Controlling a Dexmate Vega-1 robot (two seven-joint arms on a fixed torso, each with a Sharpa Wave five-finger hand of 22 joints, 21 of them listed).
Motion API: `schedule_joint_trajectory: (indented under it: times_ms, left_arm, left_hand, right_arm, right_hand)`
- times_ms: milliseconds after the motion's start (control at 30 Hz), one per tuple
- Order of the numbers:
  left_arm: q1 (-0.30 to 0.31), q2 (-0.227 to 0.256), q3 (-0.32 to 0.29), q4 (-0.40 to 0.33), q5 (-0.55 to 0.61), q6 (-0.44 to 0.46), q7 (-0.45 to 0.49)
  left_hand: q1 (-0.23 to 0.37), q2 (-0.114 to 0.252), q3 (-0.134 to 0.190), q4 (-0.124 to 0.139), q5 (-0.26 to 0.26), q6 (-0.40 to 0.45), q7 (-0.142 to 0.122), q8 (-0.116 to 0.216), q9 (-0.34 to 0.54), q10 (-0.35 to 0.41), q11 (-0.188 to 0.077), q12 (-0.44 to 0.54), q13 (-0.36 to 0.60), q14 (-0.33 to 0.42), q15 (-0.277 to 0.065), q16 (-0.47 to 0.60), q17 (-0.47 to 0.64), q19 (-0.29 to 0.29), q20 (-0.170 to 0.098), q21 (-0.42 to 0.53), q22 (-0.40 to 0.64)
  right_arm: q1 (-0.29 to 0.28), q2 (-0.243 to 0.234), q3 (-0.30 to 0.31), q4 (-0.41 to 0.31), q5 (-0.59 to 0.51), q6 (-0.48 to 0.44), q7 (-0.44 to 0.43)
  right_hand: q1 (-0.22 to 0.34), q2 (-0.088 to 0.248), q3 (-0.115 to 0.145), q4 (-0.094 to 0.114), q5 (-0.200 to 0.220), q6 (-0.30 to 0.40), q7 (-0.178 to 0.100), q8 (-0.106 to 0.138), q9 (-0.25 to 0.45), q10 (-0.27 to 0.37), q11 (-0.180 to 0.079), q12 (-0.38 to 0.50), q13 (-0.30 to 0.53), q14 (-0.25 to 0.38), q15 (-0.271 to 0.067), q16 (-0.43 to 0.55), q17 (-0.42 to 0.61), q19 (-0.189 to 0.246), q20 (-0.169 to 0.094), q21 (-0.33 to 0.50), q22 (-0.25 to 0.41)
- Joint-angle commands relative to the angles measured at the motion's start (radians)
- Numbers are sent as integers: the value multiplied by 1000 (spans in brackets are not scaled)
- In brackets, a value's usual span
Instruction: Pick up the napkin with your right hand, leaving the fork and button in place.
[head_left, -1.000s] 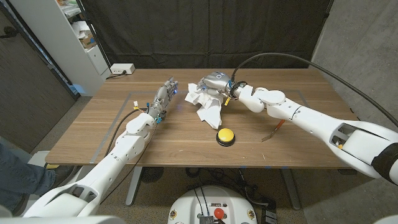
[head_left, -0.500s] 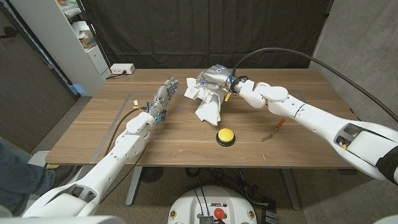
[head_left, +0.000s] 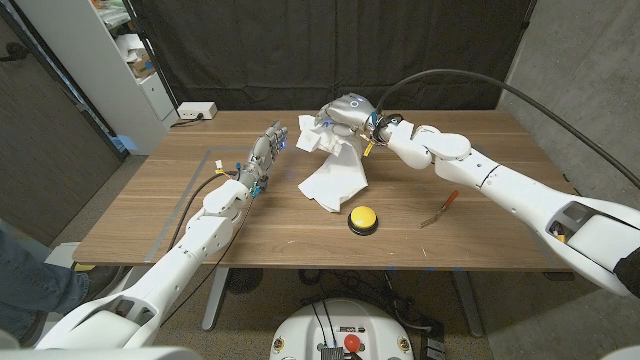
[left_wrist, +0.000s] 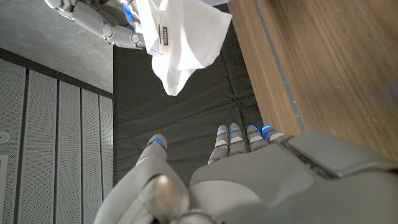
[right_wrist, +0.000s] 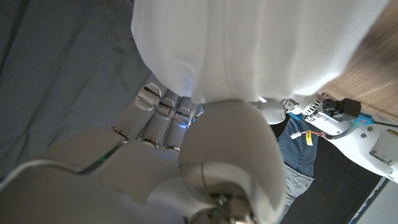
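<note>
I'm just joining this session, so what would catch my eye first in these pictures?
The white napkin hangs unfurled from the right hand, lifted above the table's far middle. Just in front of it on the wood sits the yellow button, with the fork lying to its right, while the left hand holds nothing.

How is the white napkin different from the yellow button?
The napkin is white, soft and crumpled; the button is yellow, round and hard-looking. The napkin hangs from the right robot hand, while the button sits on the table with nothing touching it. The napkin looks bigger than the button. Both are near the table's middle.
</note>
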Motion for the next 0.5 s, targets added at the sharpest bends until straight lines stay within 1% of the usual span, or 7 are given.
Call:
schedule_joint_trajectory:
  times_ms: [33,200,267,500]
  left_arm:
    - [-3,0,4,3,-1,-11,-8]
    - [-4,0,5,5,0,-13,-8]
    - [-6,-1,4,9,-2,-16,-13]
    - [-15,-1,6,19,-2,-14,-22]
  left_hand:
    - [0,11,0,-5,-2,-1,-3,1,2,-2,0,0,2,-10,-3,-1,4,-1,1,3,2]
    - [0,11,0,-6,-2,-1,-2,1,2,-2,-1,0,2,-10,-2,-1,4,-2,2,3,2]
    - [0,11,0,-6,-2,-1,-2,1,2,-2,-1,0,2,-10,-2,-1,4,-1,1,3,2]
    - [0,12,-1,-6,-2,-1,-4,1,2,-2,-1,0,2,-10,-2,-1,4,-1,2,3,2]
  right_arm:
    - [-52,-44,94,-154,-6,-13,20]
    - [-55,-45,110,-173,-10,-14,26]
    - [-56,-43,116,-179,-7,-16,32]
    - [-52,-31,134,-204,2,-32,61]
  right_hand:
    - [11,1,-3,2,-2,9,0,-1,2,4,-5,4,4,15,-124,-2,6,-8,-45,8,2]
    - [14,0,-4,0,-2,11,-1,-1,2,5,-7,4,5,18,-126,-3,11,-8,-45,14,2]
    - [14,1,-5,1,-2,11,-2,-2,2,6,-3,4,4,19,-123,-5,13,-9,-45,16,2]
    - [15,3,-6,2,-2,16,-2,-1,4,8,-1,4,3,24,-126,-9,18,-11,-45,24,2]
